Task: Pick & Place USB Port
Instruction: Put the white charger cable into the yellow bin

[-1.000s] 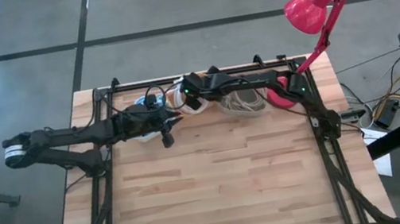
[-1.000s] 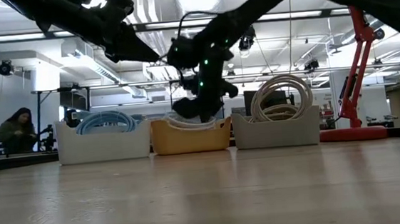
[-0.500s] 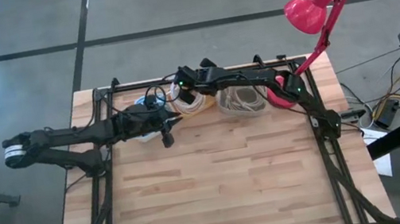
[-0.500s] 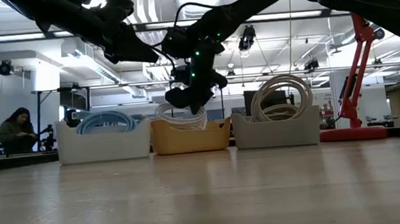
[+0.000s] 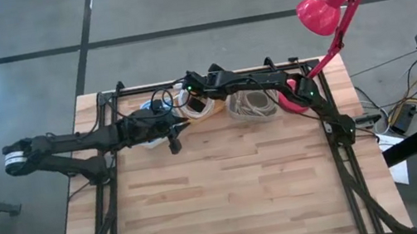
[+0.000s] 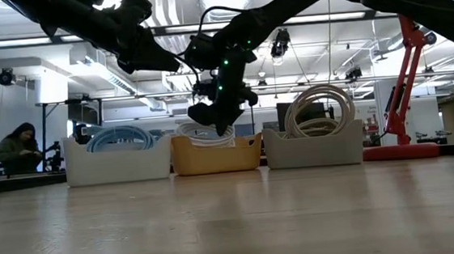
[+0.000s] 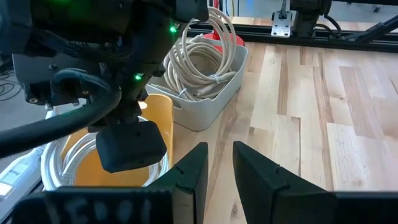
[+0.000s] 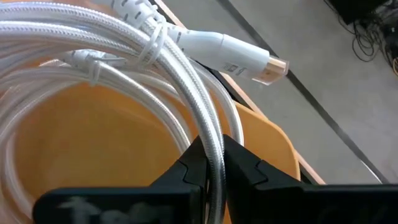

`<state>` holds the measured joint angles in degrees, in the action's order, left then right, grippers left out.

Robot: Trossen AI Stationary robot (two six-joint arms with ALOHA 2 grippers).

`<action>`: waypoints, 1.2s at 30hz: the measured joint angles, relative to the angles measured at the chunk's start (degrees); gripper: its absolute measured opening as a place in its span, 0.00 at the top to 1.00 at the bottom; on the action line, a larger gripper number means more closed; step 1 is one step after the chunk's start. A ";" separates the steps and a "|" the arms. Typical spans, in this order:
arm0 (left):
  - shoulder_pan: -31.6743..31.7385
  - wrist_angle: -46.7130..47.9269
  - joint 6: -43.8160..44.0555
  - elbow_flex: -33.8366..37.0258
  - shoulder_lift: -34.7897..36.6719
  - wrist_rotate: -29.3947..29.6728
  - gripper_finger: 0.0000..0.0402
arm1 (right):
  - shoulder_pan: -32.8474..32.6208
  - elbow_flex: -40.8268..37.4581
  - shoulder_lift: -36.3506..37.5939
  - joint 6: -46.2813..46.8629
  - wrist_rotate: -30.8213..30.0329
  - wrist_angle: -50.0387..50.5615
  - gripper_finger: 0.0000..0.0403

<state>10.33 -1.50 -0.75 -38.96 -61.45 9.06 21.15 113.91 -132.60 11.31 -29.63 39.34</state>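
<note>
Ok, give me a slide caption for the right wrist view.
Right tool clamped on a coiled white braided cable over the yellow plastic bin, gold-tipped plug free.

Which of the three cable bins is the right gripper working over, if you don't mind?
The yellow middle bin, between the white bins; the right gripper grips its white cable.

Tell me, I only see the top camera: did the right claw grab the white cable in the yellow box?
Observer: Yes. In its wrist view the right gripper is pinched shut on the white cable.
Operator: Is the cable out of the box yet?
Observer: Not fully. From table height the coil sits just above the yellow bin, partly inside.
Operator: What's the left claw doing?
Observer: The left gripper is open, holding nothing, beside that bin.
</note>
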 joint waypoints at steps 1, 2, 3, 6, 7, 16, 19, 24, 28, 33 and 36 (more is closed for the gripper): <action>0.00 0.00 0.00 0.00 0.00 -0.02 0.79 | 0.02 0.00 0.00 -0.28 0.00 0.30 0.93; 0.00 0.00 0.00 0.00 0.00 -0.02 0.79 | 0.02 0.00 0.00 -1.21 0.00 0.58 0.93; 0.00 0.00 0.00 0.00 0.00 -0.01 0.79 | 0.02 -0.02 0.00 -2.41 0.00 0.76 0.93; 0.00 0.01 0.00 0.00 0.00 -0.02 0.79 | 0.00 -0.02 0.00 -5.27 0.11 0.82 0.93; 0.00 0.00 0.00 0.00 0.00 0.00 0.79 | -0.07 -0.02 0.00 -6.25 0.11 0.80 0.93; 0.00 0.02 -0.02 0.00 0.00 -0.02 0.79 | 0.13 -0.09 0.07 -11.21 -0.31 0.73 0.92; 0.00 0.02 -0.04 0.00 0.00 -0.01 0.79 | 0.67 -0.11 0.09 -11.32 -0.31 0.73 0.90; 0.00 0.02 -0.04 0.00 0.00 -0.02 0.79 | 1.25 -0.11 0.09 -11.32 -0.35 0.76 0.84; 0.00 0.02 -0.07 0.00 0.00 -0.02 0.79 | 1.18 -0.11 0.11 -11.49 -0.37 0.78 0.77; 0.00 0.02 -0.07 0.00 0.00 -0.02 0.79 | 1.56 -0.13 0.11 -12.36 -2.97 0.79 0.69; 0.00 0.02 -0.07 0.00 0.00 -0.02 0.79 | 1.65 -0.13 0.11 -12.79 -7.75 0.78 0.66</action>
<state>10.33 -1.48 -0.82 -38.96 -61.45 9.04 22.79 113.78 -132.49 -1.49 -37.38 40.12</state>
